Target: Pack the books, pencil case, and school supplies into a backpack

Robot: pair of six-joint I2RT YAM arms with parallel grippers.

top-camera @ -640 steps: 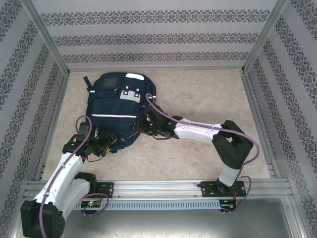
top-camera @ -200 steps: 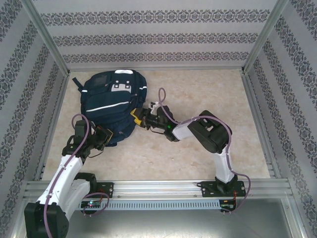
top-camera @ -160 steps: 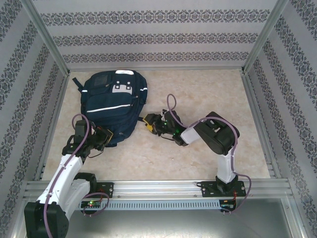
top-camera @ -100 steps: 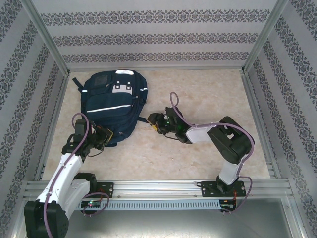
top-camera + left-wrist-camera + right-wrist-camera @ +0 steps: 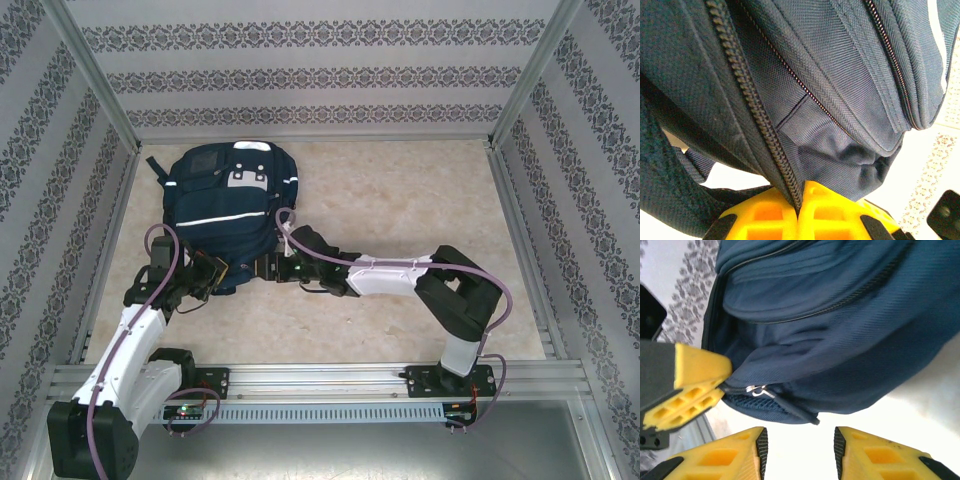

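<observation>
The navy backpack [image 5: 222, 205] lies flat at the back left of the table, zippers closed. My left gripper [image 5: 214, 272] is at its near lower edge; in the left wrist view it [image 5: 801, 201] is shut on the backpack's zipper seam [image 5: 756, 116]. My right gripper [image 5: 264, 268] is at the bag's near right corner. In the right wrist view it [image 5: 799, 447] is open, a short way from the silver zipper slider [image 5: 756, 390] and its dark pull tab [image 5: 797, 412], touching neither. The left gripper's yellow fingers [image 5: 692, 385] pinch the seam just left of the slider. The books, pencil case and school supplies are out of view.
Patterned walls and metal posts [image 5: 108, 100] enclose the beige table [image 5: 420, 200]. A metal rail [image 5: 320, 378] carrying both arm bases runs along the near edge. A loose dark strap [image 5: 695, 165] hangs under the bag beside my left gripper.
My right arm pulled back to the right from the bag's side, then swung in again to the bag's near lower corner. The left gripper closed on the zipper seam; the backpack stayed put.
</observation>
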